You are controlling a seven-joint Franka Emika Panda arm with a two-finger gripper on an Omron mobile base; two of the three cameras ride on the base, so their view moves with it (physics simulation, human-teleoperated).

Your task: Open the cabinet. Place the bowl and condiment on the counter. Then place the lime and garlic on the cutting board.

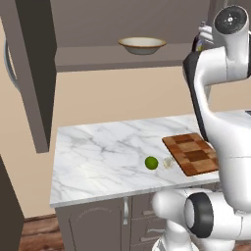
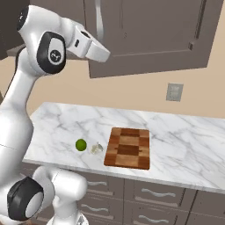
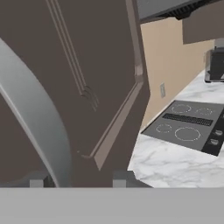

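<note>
Resting on the open cabinet (image 1: 122,58) shelf is the bowl (image 1: 142,45); its contents are not visible. One door (image 1: 34,73) is swung out. Gripper (image 3: 78,181) fingers stand partly apart on either side of the curved silver handle (image 3: 39,127) of the other door (image 2: 149,35); contact cannot be confirmed. Lime (image 1: 151,163) and garlic (image 1: 168,163) lie on the counter (image 1: 98,157), just beside the cutting board (image 1: 192,154).

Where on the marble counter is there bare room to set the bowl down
The widest free patch of the counter runs from its left end to the lime. In the right base view, bare marble also lies right of the cutting board. It is crowded at the board's left edge, where the lime and garlic sit close together.
</note>
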